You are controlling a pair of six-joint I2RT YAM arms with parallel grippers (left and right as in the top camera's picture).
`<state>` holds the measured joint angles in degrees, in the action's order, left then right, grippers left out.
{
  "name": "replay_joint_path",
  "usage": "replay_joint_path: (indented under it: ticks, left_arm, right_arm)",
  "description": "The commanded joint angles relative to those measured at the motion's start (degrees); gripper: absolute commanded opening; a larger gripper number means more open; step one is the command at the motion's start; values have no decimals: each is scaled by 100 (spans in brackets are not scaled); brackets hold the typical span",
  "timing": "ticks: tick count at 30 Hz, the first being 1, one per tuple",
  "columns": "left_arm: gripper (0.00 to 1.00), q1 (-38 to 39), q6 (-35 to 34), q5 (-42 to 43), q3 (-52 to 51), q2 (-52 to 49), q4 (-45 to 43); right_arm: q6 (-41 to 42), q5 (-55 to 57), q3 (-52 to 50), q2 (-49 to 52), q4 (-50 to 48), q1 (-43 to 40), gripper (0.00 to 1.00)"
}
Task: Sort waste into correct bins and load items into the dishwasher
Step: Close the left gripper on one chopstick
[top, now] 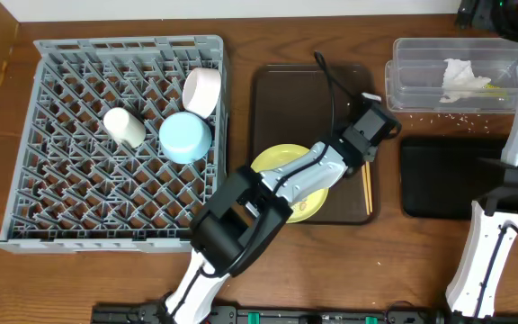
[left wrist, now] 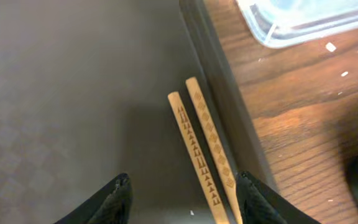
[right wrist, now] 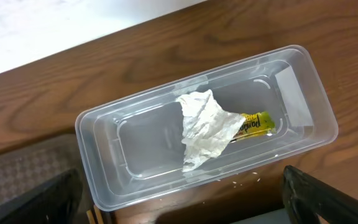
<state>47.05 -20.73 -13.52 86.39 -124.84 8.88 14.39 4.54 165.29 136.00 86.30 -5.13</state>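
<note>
left gripper: open, straddling the chopsticks, no grip
chopsticks: flat on brown tray, right edge
right gripper: open over tub
tub: napkin and wrapper inside

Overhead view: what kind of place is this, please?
Probably a lab tabletop staged as a dish-clearing station: a grey dish rack holding bowls, a brown serving tray with chopsticks, and a clear tub of waste stand on a wooden table.
</note>
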Motion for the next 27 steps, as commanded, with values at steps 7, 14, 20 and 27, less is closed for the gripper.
replay_joint_path:
  ticks: [7, 14, 20, 27]
  left_arm:
    - [52, 2, 59, -114, -2, -219, -48]
    - [51, 2, 57, -111, -2, -387, -210]
    - [48, 2, 61, -114, -4, -389, -192]
    - [43, -4, 63, -116, -4, -389, -81]
  right_arm:
    - [-31, 37, 59, -129, 11, -7, 99]
    - [-31, 37, 59, -129, 11, -7, 99]
    - [-31, 37, 59, -129, 11, -7, 99]
    - [-31, 37, 59, -129, 11, -7, 99]
